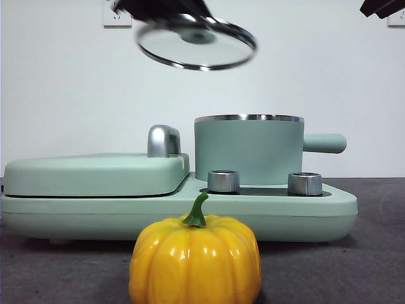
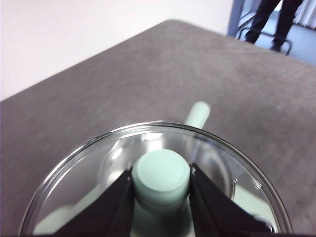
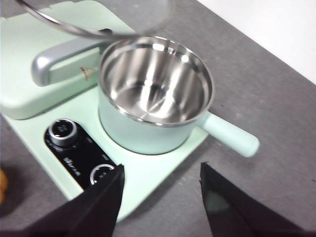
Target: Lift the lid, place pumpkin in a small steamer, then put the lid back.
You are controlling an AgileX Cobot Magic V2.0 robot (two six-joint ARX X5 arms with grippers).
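Observation:
The lid [image 1: 196, 43], clear glass with a steel rim, hangs tilted in the air above and left of the small steamer [image 1: 248, 149]. My left gripper [image 2: 162, 170] is shut on the lid's mint-green knob [image 2: 162, 177], and in the front view it enters from the top [image 1: 163, 7]. The steamer [image 3: 155, 84] stands uncovered, its steel inside empty. In front of the appliance the yellow-orange pumpkin [image 1: 195, 259] sits on the table. My right gripper [image 3: 160, 197] is open high to the right of the steamer, holding nothing. It shows in the front view only as a black tip [image 1: 383, 6].
The wide mint-green grill cover [image 1: 95, 172] with a steel handle [image 1: 163, 140] lies left of the steamer. Two steel dials [image 1: 223, 180] [image 1: 304, 183] stand on the control panel. The steamer's side handle [image 1: 324, 143] points right. Someone's legs [image 2: 269, 19] stand beyond the table.

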